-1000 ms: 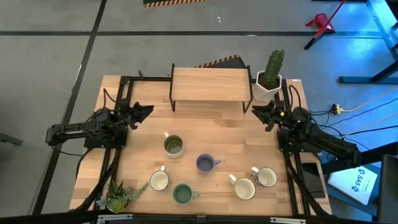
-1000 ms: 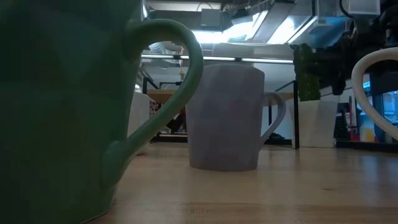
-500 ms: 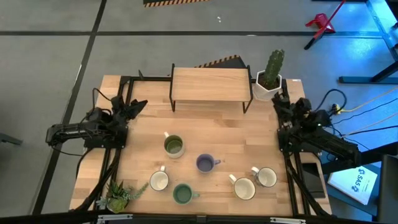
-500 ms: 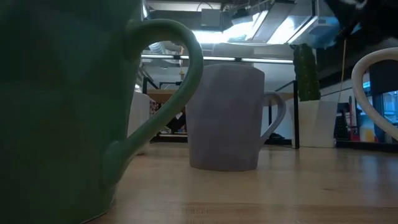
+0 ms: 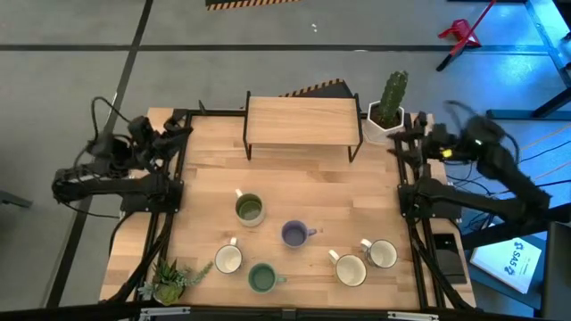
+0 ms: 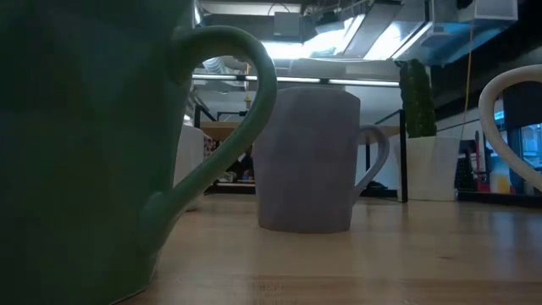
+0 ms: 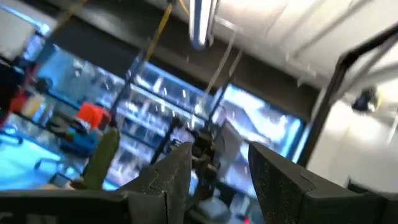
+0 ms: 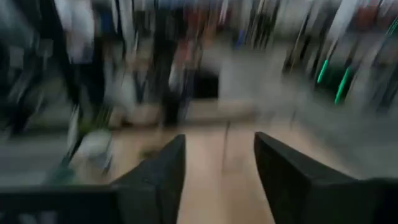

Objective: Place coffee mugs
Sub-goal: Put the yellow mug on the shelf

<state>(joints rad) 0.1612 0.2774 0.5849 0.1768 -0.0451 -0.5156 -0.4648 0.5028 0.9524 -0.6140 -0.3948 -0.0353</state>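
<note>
high view shows the table (image 5: 294, 192) with the wooden shelf (image 5: 302, 120) at its far edge and all six coffee mugs on the near half, none on the shelf. judgement: the task is at its opening step; no mug is picked, and i am bringing both arms into position.

mug layout, far to near: the yellow-olive mug (image 5: 249, 209) sits left of centre; the purple-blue mug (image 5: 294, 234) is just right of it and nearer; the left white mug (image 5: 228, 259) and the green mug (image 5: 261, 278) stand close together at the near edge; two more white mugs (image 5: 350, 268) (image 5: 382, 253) stand nearly touching at the near right. the cactus pot (image 5: 386, 122) stands beside the shelf's right end and is not part of the job.

my left gripper (image 5: 171, 131) is raised over the far-left corner of the table, well apart from every mug. in the left wrist view its fingers (image 7: 168, 177) stand apart with a clear gap, holding nothing.

my right gripper (image 5: 412, 134) is at the far-right edge, near the cactus pot. in the right wrist view its fingers (image 8: 165, 168) are likewise spread and empty.

next move, as i judge it: descend one pincer to the nearest mug on its side, straddle the rim or handle, then close. the paired mugs leave little clearance for a finger.
</note>
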